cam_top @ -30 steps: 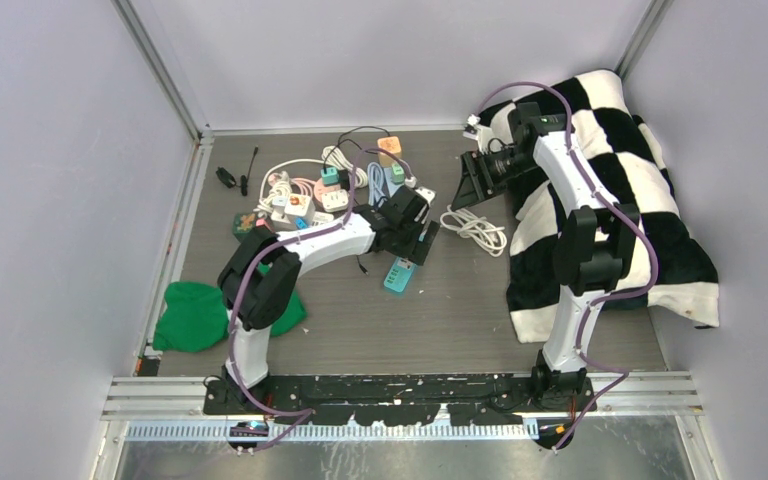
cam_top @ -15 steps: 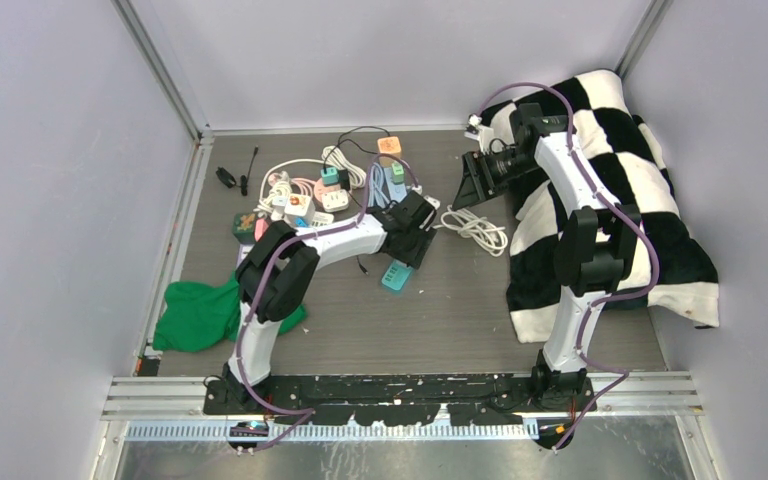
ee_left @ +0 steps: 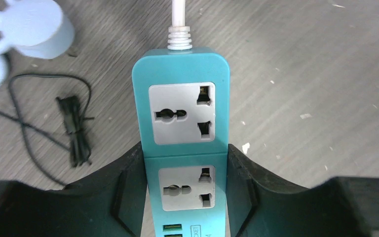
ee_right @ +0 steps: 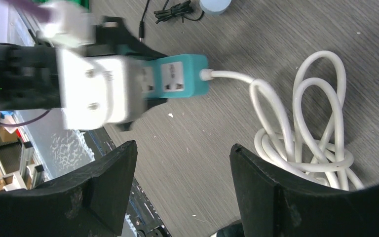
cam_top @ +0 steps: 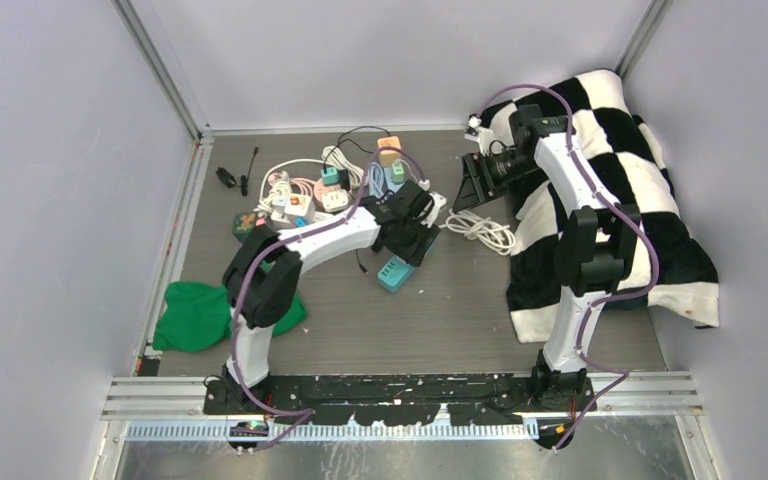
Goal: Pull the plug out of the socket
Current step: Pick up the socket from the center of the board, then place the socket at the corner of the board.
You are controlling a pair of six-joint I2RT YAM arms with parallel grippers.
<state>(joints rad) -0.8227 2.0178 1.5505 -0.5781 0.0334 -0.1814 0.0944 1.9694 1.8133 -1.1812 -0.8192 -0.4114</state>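
The left claw (ee_left: 185, 158) is down low over the table (ee_left: 316, 74) and pinched onto the teal power strip (ee_left: 180, 123), one black finger pressed against each long side, holding it around its middle. Just ahead of the fingers the strip carries on flat along the table, two grey socket faces looking up with their holes showing, and the white cord (ee_left: 178, 15) leaves the far end and runs straight away from the claw. Ahead and to the left of that claw lies a pale blue-grey plug (ee_left: 34, 22), apart from the strip; from where I stand it is cut off at the edge, so I can't say for sure it is the plug that belongs in these sockets. Closer in on the same side sits a thin black cable (ee_left: 74, 133) with a tied bundle in it. The right claw (ee_right: 181, 148) hangs above the table with its fingers spread wide and nothing between them; the teal strip lies ahead of it and the white cord's loose coil is off to its right. Beyond the left claw there is a heap of strips and plugs (cam_top: 320, 195), behind its arm a green cloth (cam_top: 195, 315), and behind the right arm a checked blanket (cam_top: 640, 230).
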